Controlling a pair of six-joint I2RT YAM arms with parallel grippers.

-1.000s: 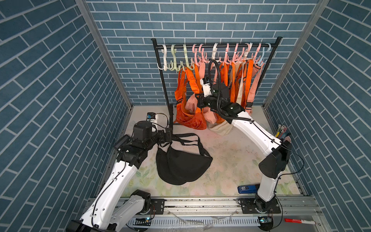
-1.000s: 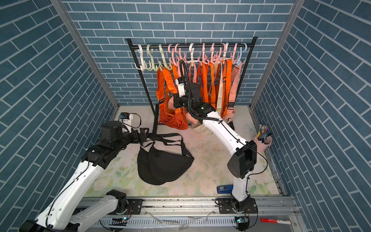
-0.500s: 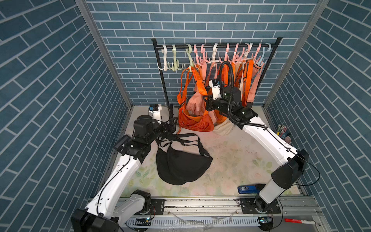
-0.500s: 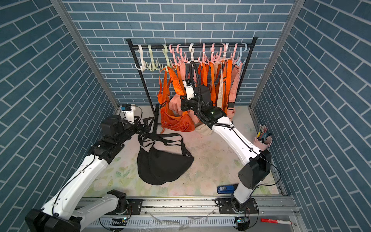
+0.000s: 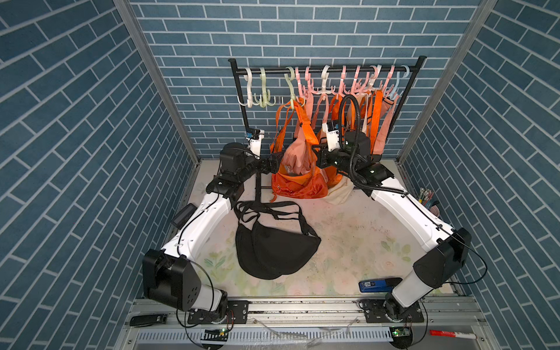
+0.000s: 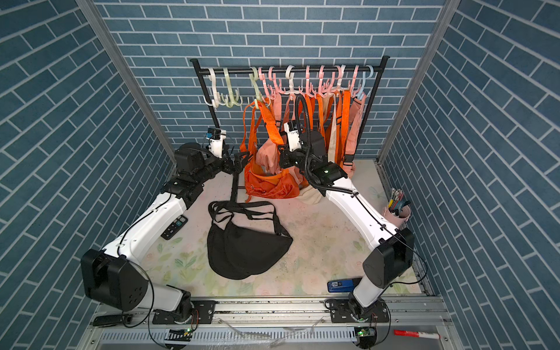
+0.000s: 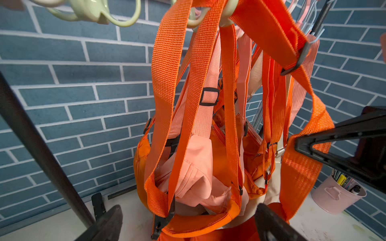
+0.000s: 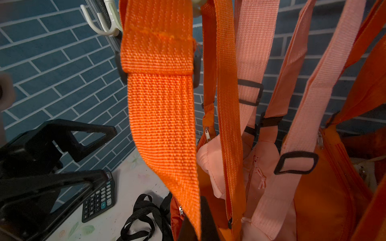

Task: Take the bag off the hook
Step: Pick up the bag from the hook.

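Note:
An orange bag (image 5: 298, 186) (image 6: 272, 188) hangs by its orange strap (image 5: 306, 121) (image 8: 163, 125) from a pale green hook (image 5: 291, 91) (image 6: 256, 91) (image 7: 200, 16) on the black rack; its bottom rests on the table. My right gripper (image 5: 316, 154) (image 6: 283, 157) (image 8: 197, 225) is shut on that strap, below the hook. My left gripper (image 5: 274, 163) (image 6: 241, 162) (image 7: 188, 225) stands open at the bag's left side, its fingertips (image 7: 110, 221) on either side of the bag's upper edge without touching it. A pink bag is tucked inside the orange one.
More orange, pink and cream bags hang on the rack (image 5: 327, 70) to the right. Two black bags (image 5: 272, 248) lie mid-table. A calculator (image 6: 174, 227) lies left, a blue stapler (image 5: 378, 285) front right and a pink pen cup (image 6: 397, 209) right. The rack's left post (image 7: 41, 150) stands beside my left gripper.
My left gripper has risen from the black bags toward the orange bag. The right arm has swung its elbow out to the right, still gripping the strap; the hook slid slightly right.

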